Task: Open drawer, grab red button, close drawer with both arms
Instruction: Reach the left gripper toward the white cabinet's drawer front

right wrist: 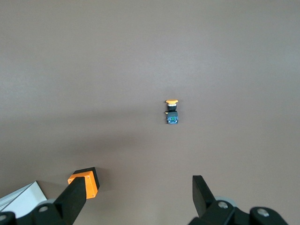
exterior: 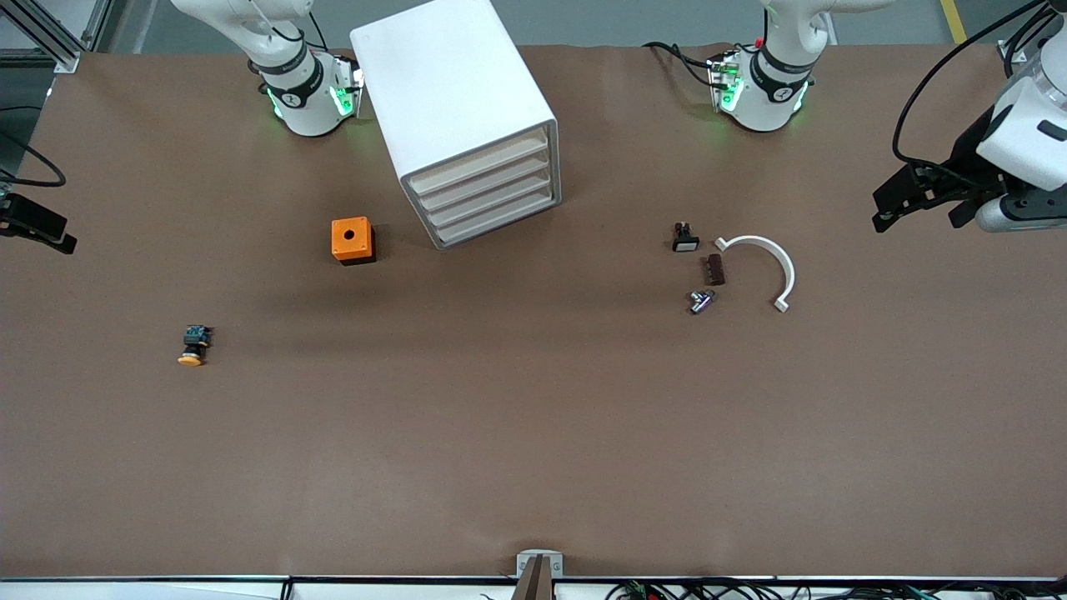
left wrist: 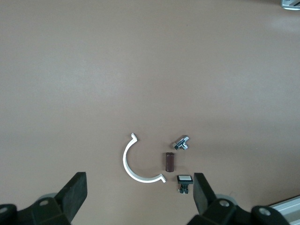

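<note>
The white cabinet [exterior: 454, 100] stands between the arm bases, and its corner shows in the right wrist view [right wrist: 18, 197]. The top drawer [exterior: 479, 161] and the three below it are shut. The red-capped button is hidden. My left gripper [exterior: 896, 204] is open and empty, over the table's edge at the left arm's end; its wrist view [left wrist: 138, 194] looks down on the small things on the table. My right gripper [exterior: 42, 229] is open and empty over the table's edge at the right arm's end, and shows in its own wrist view [right wrist: 140, 197].
An orange cube with a hole [exterior: 351, 240] [right wrist: 84, 183] sits beside the cabinet. A yellow-orange-capped button [exterior: 193, 346] [right wrist: 171, 111] lies nearer the camera. Toward the left arm's end lie a white arc [exterior: 767, 265] [left wrist: 136, 166], a white-topped switch [exterior: 684, 238], a brown block [exterior: 715, 269] and a metal piece [exterior: 701, 301].
</note>
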Tool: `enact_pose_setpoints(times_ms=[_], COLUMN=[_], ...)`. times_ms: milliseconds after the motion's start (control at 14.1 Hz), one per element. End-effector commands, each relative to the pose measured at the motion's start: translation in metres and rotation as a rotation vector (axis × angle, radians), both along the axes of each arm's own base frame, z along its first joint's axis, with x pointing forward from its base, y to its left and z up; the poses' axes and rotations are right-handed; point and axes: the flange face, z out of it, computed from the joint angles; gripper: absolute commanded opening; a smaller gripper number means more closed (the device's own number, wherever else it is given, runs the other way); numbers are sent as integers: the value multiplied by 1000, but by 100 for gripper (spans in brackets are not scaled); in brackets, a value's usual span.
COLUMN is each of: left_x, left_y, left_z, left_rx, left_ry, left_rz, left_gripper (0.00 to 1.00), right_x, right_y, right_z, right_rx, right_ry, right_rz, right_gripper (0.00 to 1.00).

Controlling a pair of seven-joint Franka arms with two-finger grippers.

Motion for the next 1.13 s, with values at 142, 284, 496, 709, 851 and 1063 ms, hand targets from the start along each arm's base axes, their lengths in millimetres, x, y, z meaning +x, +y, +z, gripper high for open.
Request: enact_pose_setpoints(times_ms=[142,284,496,709,851,1063], left_x=[1,0,-3,-5,-3,-1], left_y=[-1,-2,-3,-15,-28,-57], left_z=[5,5,-10,-27,-42,-70], left_rx=[8,9,19,21,20,30], left_ry=[0,3,76,156,200,280], left_rz=[-17,-6,5,4,-24,-88], left_gripper=[100,100,100,100,100,100], right_x=[-3,-3,-3,-3,-3,-3], right_y=[-1,-2,-2,-2,-1,-1], right_z=[7,7,7,7,7,7], right_rx=[-6,-6,-6,-6,-6,-6], right_ry=[-11,-11,-11,-11,-11,-11], right_rz=[-3,-5,-3,-3,-2,-2], right_gripper=[100,100,100,100,100,100])
